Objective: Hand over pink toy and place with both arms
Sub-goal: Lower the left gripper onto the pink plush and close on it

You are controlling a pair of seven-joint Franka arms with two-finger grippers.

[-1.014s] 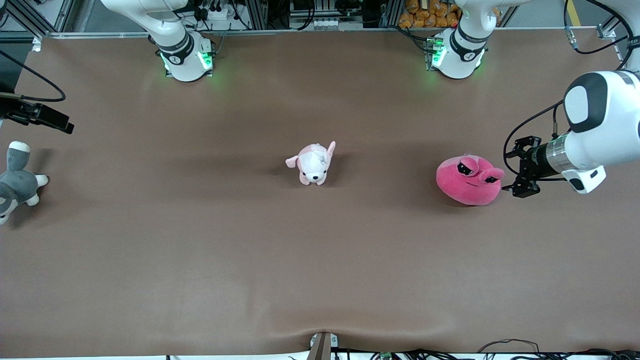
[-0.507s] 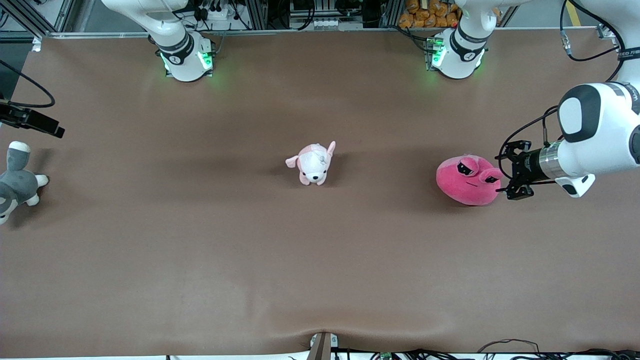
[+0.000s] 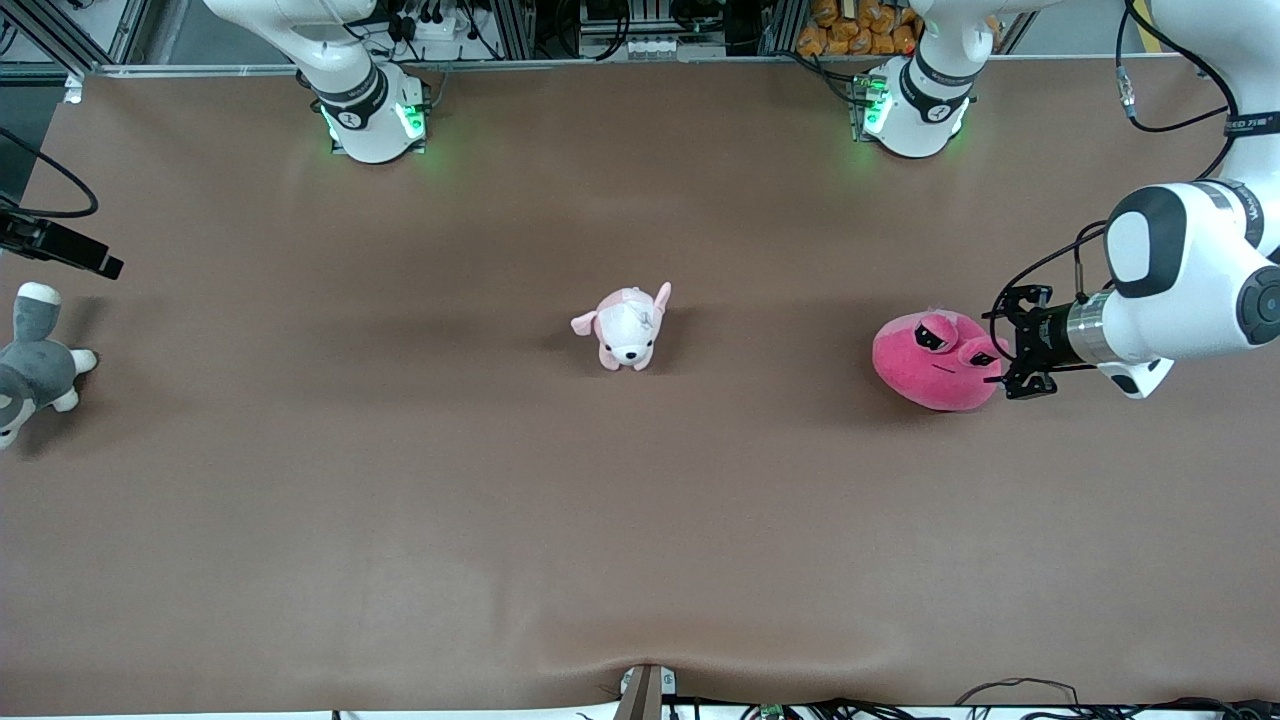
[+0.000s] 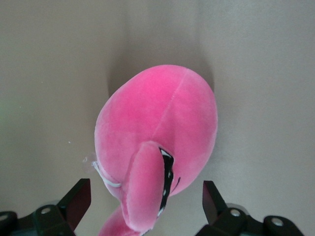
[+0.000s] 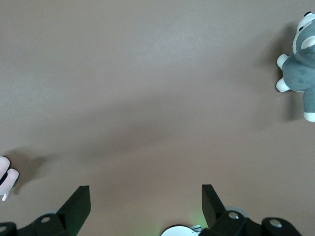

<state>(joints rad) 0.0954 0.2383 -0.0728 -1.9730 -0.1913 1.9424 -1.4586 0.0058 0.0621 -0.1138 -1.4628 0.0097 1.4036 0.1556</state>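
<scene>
Now the pink toy [image 3: 935, 362] is seen lying on the table [image 3: 640, 520] toward the left arm's end, with the left gripper [image 3: 1006, 345] spread wide around its eye side, not clamped. The right gripper [image 5: 142, 209], fingers wide and empty, is held waiting over bare table.

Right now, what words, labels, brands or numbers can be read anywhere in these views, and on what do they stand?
Black band on the left arm's white upper link: small white lettering, too small to read with certainty.
Black collars on the two white arm bases: a small white mark each, not legible.
Hot-pink round plush toy, pale pink-and-white plush puppy, grey-and-white plush animal, brown table cover: no text.
</scene>
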